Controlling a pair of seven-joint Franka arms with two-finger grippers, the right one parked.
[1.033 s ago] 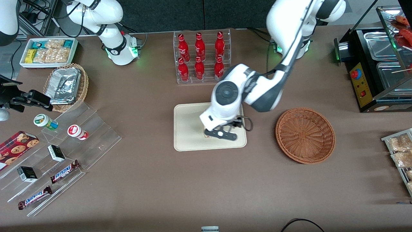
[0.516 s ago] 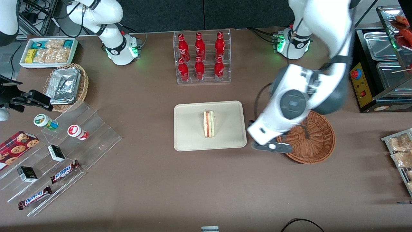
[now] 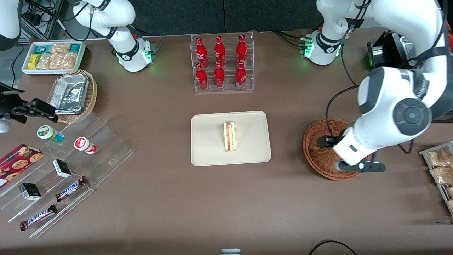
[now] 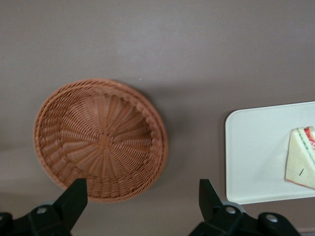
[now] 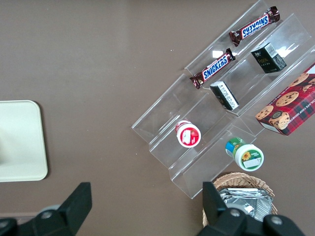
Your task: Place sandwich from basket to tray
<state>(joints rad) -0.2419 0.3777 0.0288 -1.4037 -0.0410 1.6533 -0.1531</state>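
Observation:
The sandwich (image 3: pixel 229 136), a cream wedge with a red and green stripe, lies on the cream tray (image 3: pixel 205 148) mid-table, apart from the arm. It also shows in the left wrist view as the sandwich (image 4: pixel 301 162) on the tray (image 4: pixel 251 157). The reddish-brown basket (image 3: pixel 318 152) stands beside the tray toward the working arm's end, and the basket (image 4: pixel 101 140) holds nothing. My gripper (image 4: pixel 141 199) hangs open and holds nothing, high over the basket's side nearer the tray. Its black fingers (image 4: pixel 74 196) stand wide apart.
A clear rack of red bottles (image 3: pixel 222 63) stands farther from the front camera than the tray. A black food warmer (image 3: pixel 417 71) and packets (image 3: pixel 440 170) sit at the working arm's end. A tan foil-tray basket (image 3: pixel 72 94), snack bin (image 3: pixel 53 56) and stepped acrylic shelf (image 3: pixel 70 166) occupy the parked arm's end.
The gripper was well above the tray a second ago. It has let go of the sandwich, risen and swung sideways to above the basket. The sandwich stays on the tray.

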